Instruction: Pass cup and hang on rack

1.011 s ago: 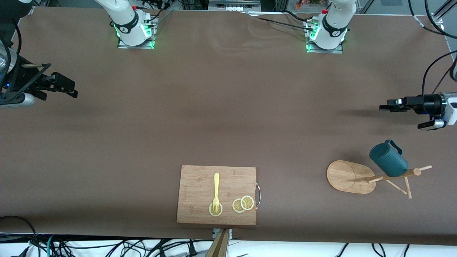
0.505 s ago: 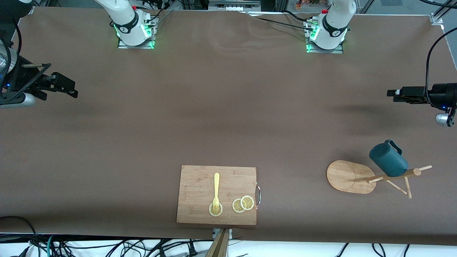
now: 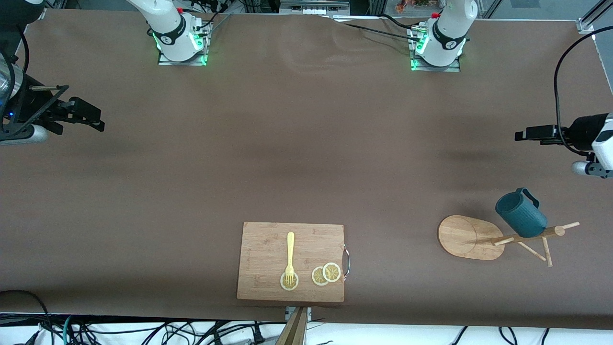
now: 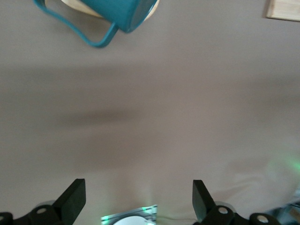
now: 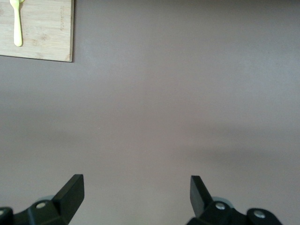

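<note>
Cup (image 3: 520, 214) on rack (image 3: 471, 237) peg

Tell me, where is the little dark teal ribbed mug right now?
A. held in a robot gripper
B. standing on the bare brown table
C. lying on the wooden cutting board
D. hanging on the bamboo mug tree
D: the dark teal ribbed mug hangs on a peg of the light bamboo mug tree, while the left gripper and right gripper are both open and empty, apart from it.
</note>
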You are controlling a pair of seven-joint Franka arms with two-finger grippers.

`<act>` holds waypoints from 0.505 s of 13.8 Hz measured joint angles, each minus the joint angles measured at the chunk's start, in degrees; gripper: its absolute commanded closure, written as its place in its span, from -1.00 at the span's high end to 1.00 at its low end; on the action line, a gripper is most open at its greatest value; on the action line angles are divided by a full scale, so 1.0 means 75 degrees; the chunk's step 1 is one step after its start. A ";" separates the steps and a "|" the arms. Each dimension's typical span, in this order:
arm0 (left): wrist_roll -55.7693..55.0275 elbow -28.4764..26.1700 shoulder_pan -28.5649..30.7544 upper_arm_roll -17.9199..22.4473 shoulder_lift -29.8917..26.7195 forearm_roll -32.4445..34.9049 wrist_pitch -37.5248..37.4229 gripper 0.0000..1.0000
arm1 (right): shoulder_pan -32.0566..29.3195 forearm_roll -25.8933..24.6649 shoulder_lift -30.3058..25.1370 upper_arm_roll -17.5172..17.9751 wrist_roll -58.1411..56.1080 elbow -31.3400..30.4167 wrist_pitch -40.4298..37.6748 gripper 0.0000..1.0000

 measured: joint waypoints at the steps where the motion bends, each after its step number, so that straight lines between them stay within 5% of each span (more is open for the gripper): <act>1: -0.0109 0.0177 -0.0111 -0.0198 -0.0012 0.0407 0.0096 1.00 | 0.0000 0.0000 0.0000 0.0001 0.0000 0.0000 0.0000 1.00; 7: -0.0323 0.0639 -0.0757 -0.0243 -0.0660 0.1126 0.0627 1.00 | 0.0000 0.0000 0.0000 0.0002 0.0000 0.0001 0.0000 1.00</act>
